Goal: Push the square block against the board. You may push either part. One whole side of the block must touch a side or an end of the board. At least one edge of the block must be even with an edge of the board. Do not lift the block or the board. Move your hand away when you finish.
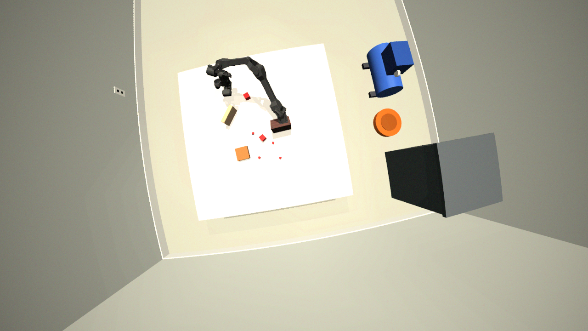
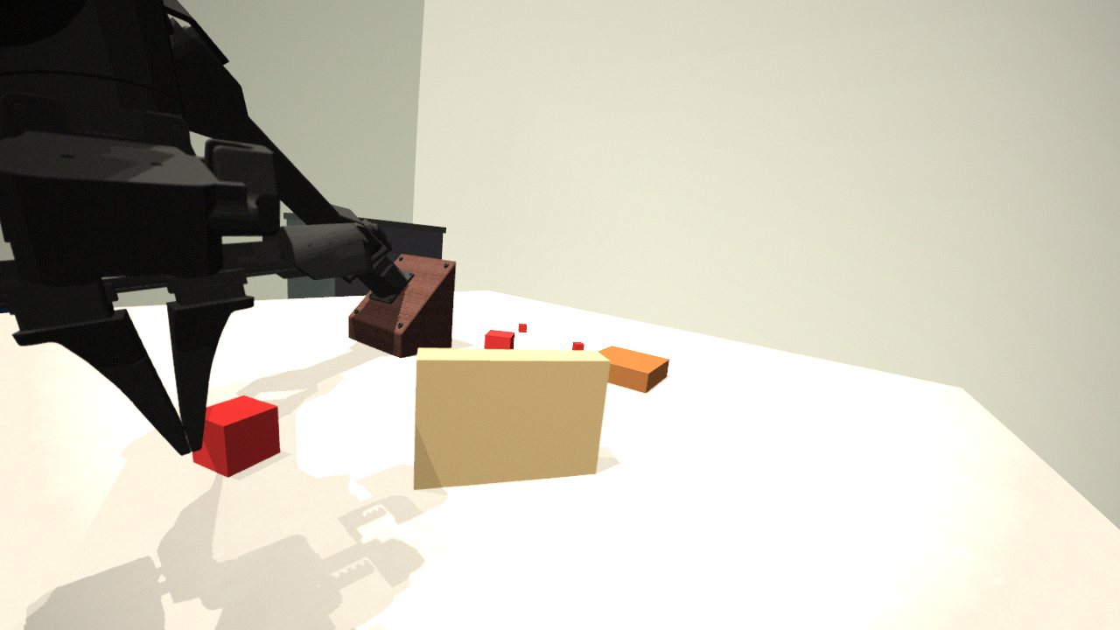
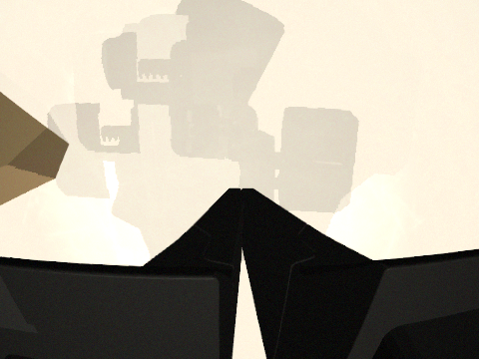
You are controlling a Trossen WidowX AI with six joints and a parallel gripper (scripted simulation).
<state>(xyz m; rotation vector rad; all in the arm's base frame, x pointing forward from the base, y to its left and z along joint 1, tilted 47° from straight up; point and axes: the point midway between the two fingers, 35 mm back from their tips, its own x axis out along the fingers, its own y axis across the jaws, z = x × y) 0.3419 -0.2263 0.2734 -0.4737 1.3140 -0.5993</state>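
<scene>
A tan board (image 1: 227, 114) (image 2: 508, 423) (image 3: 25, 130) stands on its long edge on the white table (image 1: 312, 173) (image 2: 783, 486). A flat orange square block (image 1: 242, 153) (image 2: 640, 364) lies apart from it, partly behind it in the exterior view. A red cube (image 1: 246, 95) (image 2: 250, 435) stands apart from the board on the other side. My gripper (image 2: 190, 451) (image 3: 239, 201) is shut and empty, its tips in front of the red cube in the exterior view. Whether they touch it is unclear. In the top view the hand hides the fingertips.
The arm's wooden base (image 1: 280, 124) (image 2: 407, 305) stands right of the board in the top view. Another red cube (image 1: 262, 138) (image 2: 499, 339) and several tiny red cubes (image 1: 259, 157) (image 2: 522, 328) lie between the base and the orange block. Shadows cross the table near the board.
</scene>
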